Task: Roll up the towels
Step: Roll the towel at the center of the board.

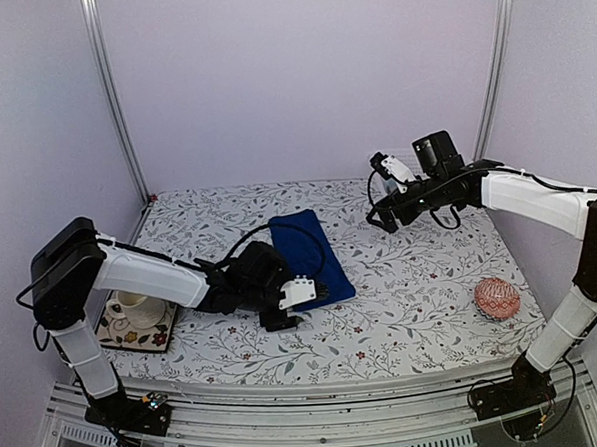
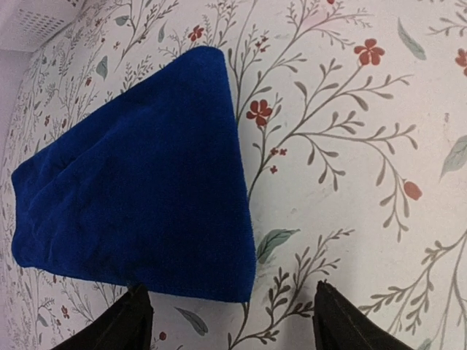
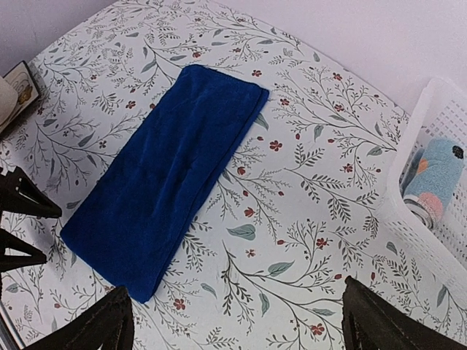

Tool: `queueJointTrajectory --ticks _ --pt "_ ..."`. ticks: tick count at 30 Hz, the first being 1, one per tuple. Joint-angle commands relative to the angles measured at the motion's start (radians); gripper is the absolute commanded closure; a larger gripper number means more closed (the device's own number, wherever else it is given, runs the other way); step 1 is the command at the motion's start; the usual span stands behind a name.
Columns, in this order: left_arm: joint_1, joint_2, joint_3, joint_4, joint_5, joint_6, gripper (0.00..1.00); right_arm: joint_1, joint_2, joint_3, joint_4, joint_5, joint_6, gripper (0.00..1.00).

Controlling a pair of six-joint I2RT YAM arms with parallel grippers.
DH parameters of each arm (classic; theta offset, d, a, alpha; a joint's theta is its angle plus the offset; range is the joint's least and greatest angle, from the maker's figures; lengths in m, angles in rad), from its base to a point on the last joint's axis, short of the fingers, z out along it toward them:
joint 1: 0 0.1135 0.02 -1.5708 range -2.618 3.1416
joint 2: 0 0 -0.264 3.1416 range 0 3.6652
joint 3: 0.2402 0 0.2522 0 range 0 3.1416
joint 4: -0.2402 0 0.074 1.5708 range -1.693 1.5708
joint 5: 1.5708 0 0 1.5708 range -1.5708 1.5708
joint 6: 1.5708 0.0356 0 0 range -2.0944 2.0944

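The royal-blue towel (image 1: 305, 245) lies flat and unrolled in the middle of the top view, on the flower-patterned table (image 1: 412, 278), its long side running from upper centre toward lower centre; the left gripper (image 2: 232, 292) sits low at the towel's lower end, its jaws standing apart, one black finger (image 2: 135, 321) touching the cloth's near edge at the bottom left of the left wrist view, the other out over bare table at the bottom right; the right gripper (image 3: 235, 286) hangs in the air at the upper right of the top view, jaws wide apart with nothing between them; the light-blue towel (image 3: 438, 171) lies bundled in a white basket (image 3: 430, 109) at the right edge of the right wrist view; a pink-red ball (image 1: 497, 298) rests at the lower right of the table, and a cup (image 1: 132, 302) on its saucer at the lower left.
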Motion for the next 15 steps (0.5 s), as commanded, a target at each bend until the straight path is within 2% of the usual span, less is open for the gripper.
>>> queueJointTrajectory --ticks 1,8,10,15 --pt "-0.055 0.048 0.023 -0.002 -0.107 0.043 0.26 -0.003 -0.052 -0.026 0.031 0.028 0.003 0.01" --pt "-0.079 0.083 0.028 0.019 -0.195 0.067 0.38 -0.004 -0.061 -0.026 0.032 0.023 0.015 0.01" --pt "-0.082 0.092 0.030 0.028 -0.223 0.071 0.44 -0.004 -0.067 -0.027 0.031 0.019 0.017 0.01" --pt "-0.085 0.119 0.035 0.023 -0.236 0.085 0.47 -0.004 -0.084 -0.040 0.041 0.017 0.019 0.01"
